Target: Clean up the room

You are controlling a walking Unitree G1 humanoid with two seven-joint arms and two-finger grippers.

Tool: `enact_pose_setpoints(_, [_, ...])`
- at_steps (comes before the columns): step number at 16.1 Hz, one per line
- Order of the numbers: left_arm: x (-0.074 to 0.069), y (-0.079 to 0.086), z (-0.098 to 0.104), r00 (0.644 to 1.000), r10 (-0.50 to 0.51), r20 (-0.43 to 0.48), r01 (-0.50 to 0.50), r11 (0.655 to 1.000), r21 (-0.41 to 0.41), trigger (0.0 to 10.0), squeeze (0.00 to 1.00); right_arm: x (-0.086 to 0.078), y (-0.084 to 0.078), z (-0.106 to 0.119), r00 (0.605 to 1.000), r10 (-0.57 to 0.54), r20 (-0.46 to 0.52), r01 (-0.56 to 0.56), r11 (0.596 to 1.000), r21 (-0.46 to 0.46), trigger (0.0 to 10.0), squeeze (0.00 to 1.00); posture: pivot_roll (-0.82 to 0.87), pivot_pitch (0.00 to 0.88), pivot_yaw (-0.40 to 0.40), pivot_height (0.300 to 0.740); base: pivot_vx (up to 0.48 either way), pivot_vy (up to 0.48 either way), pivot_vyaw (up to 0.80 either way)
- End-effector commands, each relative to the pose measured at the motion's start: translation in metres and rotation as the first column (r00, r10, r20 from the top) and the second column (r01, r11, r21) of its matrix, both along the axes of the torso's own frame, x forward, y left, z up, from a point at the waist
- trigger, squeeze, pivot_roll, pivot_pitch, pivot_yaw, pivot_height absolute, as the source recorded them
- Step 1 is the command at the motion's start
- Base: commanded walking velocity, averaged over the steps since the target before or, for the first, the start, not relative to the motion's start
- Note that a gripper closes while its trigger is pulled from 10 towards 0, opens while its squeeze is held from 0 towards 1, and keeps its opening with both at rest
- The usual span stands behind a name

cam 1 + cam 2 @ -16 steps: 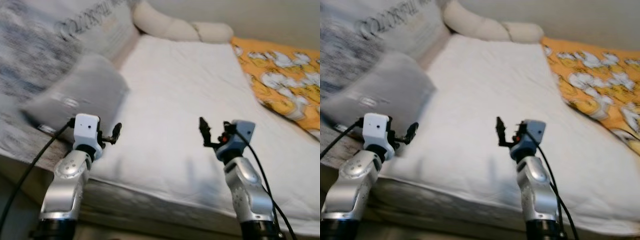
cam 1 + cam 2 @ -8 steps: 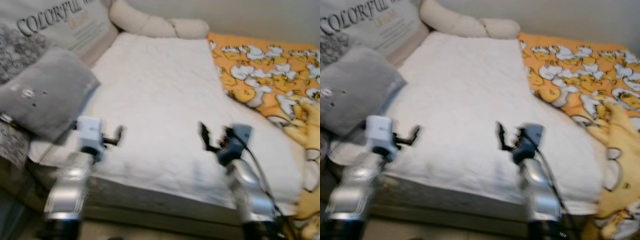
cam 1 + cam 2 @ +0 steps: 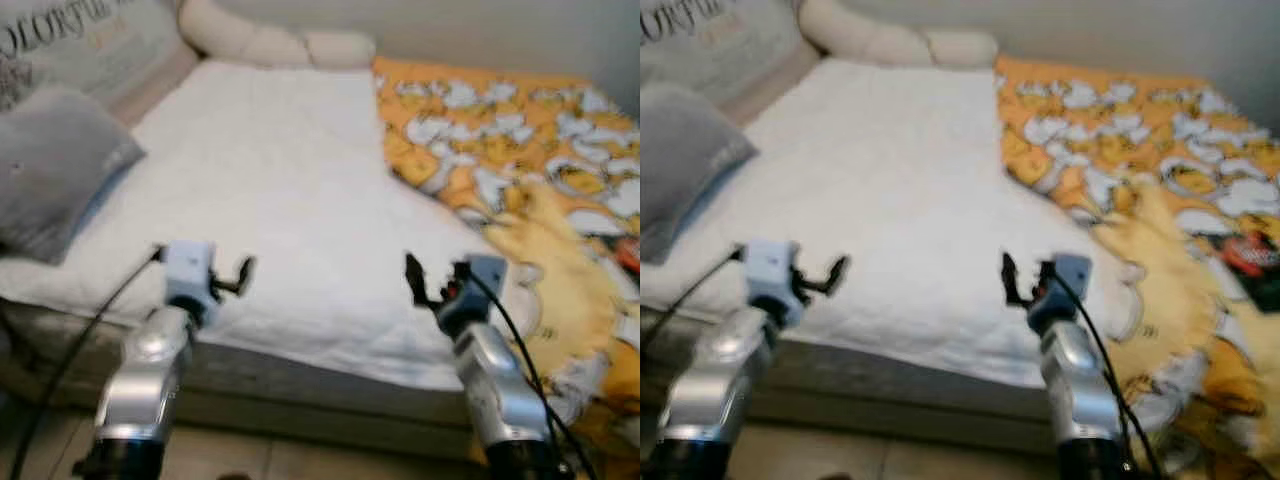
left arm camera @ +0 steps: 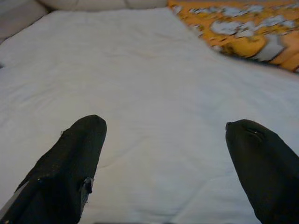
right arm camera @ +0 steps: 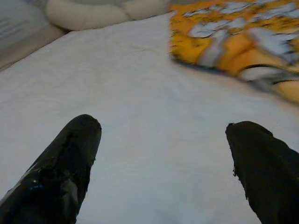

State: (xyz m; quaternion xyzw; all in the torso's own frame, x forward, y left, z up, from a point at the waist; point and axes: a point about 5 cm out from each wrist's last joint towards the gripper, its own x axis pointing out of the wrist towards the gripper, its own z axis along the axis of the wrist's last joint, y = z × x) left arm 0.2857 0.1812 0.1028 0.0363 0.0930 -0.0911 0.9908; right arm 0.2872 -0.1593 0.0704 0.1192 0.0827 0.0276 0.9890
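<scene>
Left gripper and right gripper both spread wide, empty, over white quilted mattress edge; crumpled orange duck-print blanket lies at 2 o'clock, spilling off bed; prob. soft, light, floppy, so pinch a bunched fold; grey cushion at 10 o'clock.

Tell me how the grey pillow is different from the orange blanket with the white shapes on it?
The grey pillow is plain and puffy, while the orange blanket is flat and covered in white shapes. The pillow sits at the left side of the white bed; the blanket lies on the right side and spills in rumpled folds over the near edge. The blanket covers far more of the bed than the pillow. Both are soft bedding, and neither gripper touches them.
</scene>
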Motion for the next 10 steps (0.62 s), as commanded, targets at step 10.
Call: enact_pose_setpoints(10, [0.0077,0.0111,0.0062,0.999,0.014,0.03,-0.015,0.999,0.036,10.0,0.62,0.0058,0.0042,0.0012,0.999,0.04,0.022,-0.04,0.999,-0.021,10.0,1.0,0.13,0.0,-0.016,0.74,0.0,-0.436,0.29])
